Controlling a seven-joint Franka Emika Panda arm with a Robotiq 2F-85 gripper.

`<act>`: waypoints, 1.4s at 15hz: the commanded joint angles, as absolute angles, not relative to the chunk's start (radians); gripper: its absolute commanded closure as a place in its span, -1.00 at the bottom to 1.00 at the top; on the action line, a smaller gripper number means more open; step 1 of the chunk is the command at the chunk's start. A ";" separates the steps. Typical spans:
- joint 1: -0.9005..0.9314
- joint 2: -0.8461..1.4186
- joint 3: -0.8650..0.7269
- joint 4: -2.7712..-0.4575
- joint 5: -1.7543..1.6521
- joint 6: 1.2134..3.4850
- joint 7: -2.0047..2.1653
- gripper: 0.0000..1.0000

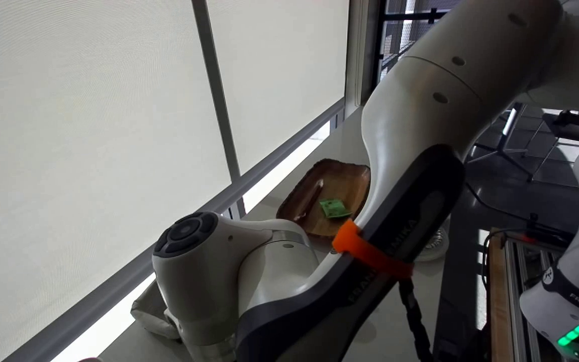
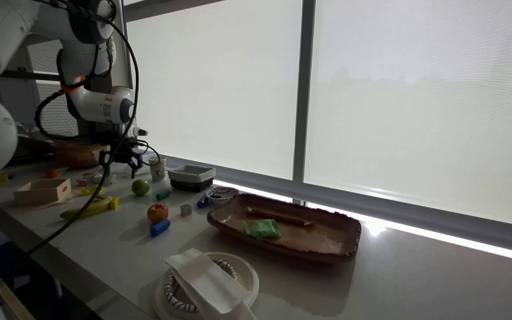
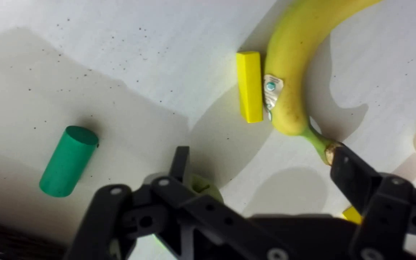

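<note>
Spread claw (image 3: 259, 156) hangs near a banana (image 3: 291, 79) curving lengthwise, stem (image 3: 317, 143) toward it.

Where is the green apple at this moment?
In an exterior view, the green apple sits just left of the green cylinder; in the wrist view it is below centre, partly hidden by the gripper.
</note>
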State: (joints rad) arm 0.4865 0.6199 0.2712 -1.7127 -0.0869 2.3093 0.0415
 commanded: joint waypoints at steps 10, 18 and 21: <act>0.470 0.425 0.286 -1.802 0.006 2.182 0.238 -1.00; 0.441 0.236 0.309 -1.939 0.038 2.125 0.281 -1.00; 0.431 0.190 0.313 -1.985 0.041 2.128 0.271 -1.00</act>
State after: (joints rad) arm 0.4495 0.2603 0.2994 -1.9106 0.0145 2.1359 0.2793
